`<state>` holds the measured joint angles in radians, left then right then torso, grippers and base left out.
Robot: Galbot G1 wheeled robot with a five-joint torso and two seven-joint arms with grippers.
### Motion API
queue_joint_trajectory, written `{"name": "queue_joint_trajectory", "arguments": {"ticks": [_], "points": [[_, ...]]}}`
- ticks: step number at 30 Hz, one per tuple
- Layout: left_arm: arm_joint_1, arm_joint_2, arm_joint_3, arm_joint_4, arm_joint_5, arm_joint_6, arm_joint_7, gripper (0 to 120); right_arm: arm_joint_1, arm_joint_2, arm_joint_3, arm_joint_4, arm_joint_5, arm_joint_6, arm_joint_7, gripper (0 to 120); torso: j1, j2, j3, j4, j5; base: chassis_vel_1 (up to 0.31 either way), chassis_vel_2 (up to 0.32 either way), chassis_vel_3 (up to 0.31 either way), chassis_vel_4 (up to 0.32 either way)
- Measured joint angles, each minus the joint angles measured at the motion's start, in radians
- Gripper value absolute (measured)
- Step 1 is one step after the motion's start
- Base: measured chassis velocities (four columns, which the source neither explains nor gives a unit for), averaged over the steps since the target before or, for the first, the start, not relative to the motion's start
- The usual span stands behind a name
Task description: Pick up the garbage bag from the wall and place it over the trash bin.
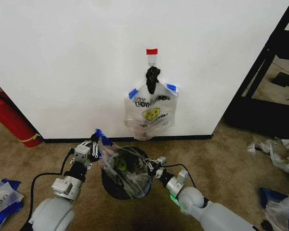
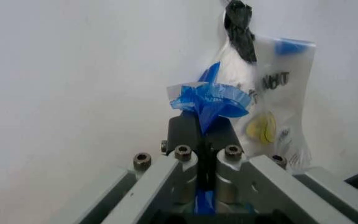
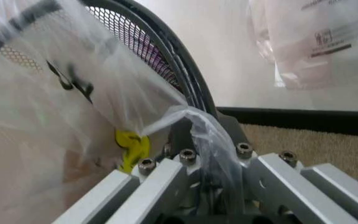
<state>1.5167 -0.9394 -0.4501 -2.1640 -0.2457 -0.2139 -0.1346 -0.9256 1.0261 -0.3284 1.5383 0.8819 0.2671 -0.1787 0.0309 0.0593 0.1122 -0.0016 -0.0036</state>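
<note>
The garbage bag (image 1: 123,168), thin and translucent with a yellow smiley, is stretched between both grippers over the dark round trash bin (image 1: 111,186) on the carpet. My left gripper (image 1: 97,144) is shut on its blue handle top (image 2: 210,100), well above the bin's left rim. My right gripper (image 1: 151,166) is shut on the bag's plastic edge (image 3: 197,130), beside the bin's mesh rim (image 3: 160,46). The smiley (image 3: 132,147) shows through the plastic. Behind stands the white wall (image 1: 62,57) with its red tape strip (image 1: 151,51).
A second smiley bag (image 1: 151,113) hangs from the wall hook under a black knotted lump (image 1: 152,77). A red fire extinguisher (image 1: 12,120) leans at the left. Loose bags lie on the floor at left (image 1: 2,197) and right (image 1: 279,154). A black frame (image 1: 265,72) stands at right.
</note>
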Motion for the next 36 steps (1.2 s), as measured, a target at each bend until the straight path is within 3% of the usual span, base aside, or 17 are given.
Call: {"name": "queue_joint_trajectory", "arguments": {"ticks": [9, 14, 27, 36], "points": [[-0.009, 0.005, -0.036, 0.120, 0.072, 0.073, -0.046, 0, -0.016, -0.001, 0.005, 0.033, 0.065, 0.026, -0.004, 0, 0.000, 0.000, 0.000, 0.0001, -0.0003, 0.000, 0.000, 0.000, 0.000], [0.012, -0.001, -0.044, 0.146, 0.092, 0.071, -0.048, 0, -0.028, 0.008, 0.010, 0.051, 0.112, 0.064, 0.004, 0, 0.000, 0.000, 0.000, 0.0000, -0.0001, 0.000, 0.000, 0.000, 0.000], [0.027, -0.010, -0.048, 0.174, 0.092, -0.012, 0.038, 0, -0.040, 0.041, 0.020, 0.069, 0.204, 0.123, 0.016, 0, 0.000, 0.000, 0.000, 0.0000, -0.0001, 0.000, 0.000, 0.000, 0.000], [0.008, -0.003, -0.068, 0.232, 0.031, -0.122, 0.098, 0, -0.048, 0.051, 0.031, 0.077, 0.248, 0.143, 0.043, 0, 0.000, 0.000, 0.000, -0.0001, -0.0002, 0.000, 0.000, 0.000, 0.000]]}}
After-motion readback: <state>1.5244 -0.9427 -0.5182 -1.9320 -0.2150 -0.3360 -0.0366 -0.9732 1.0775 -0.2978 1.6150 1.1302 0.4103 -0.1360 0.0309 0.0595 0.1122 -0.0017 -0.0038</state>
